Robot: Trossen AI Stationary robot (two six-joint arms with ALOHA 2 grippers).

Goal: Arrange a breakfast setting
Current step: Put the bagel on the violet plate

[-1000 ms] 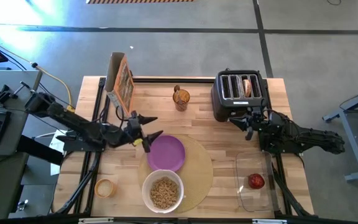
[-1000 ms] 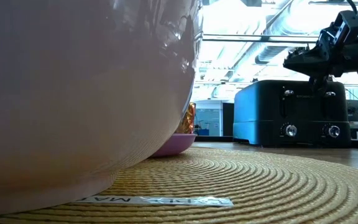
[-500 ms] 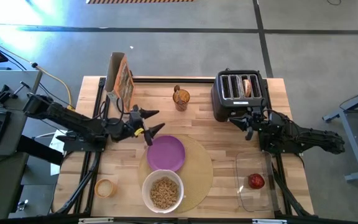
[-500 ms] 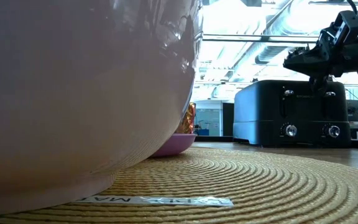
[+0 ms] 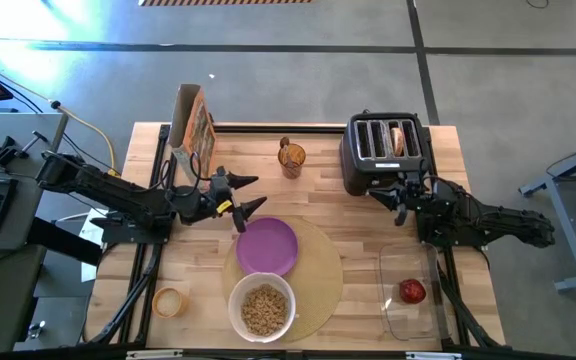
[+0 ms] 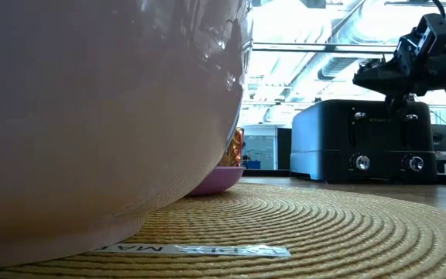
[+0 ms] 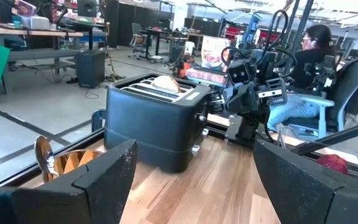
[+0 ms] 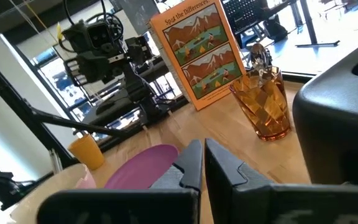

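Since a second ago the left gripper has drawn back from the small purple plate toward the cereal box, and it now hovers just off the plate's far-left rim with its fingers spread and nothing between them; the rest of the table looks unchanged.

That plate sits on the far half of the large round tan mat, empty and glossy; the white bowl, full of brown cereal, rests on the mat's near edge, touching or almost touching the plate; the mat's right half is bare woven straw; beyond it lies open wood up to an amber glass that seems to hold the small spoon, though the view is poor.

The bagel stands in a right-hand slot of the black toaster near the far right corner; the right gripper hangs just in front of the toaster, its fingers pressed together and empty; the red apple lies in a clear tray by the right edge; a small yellow cup stands near the front left corner.
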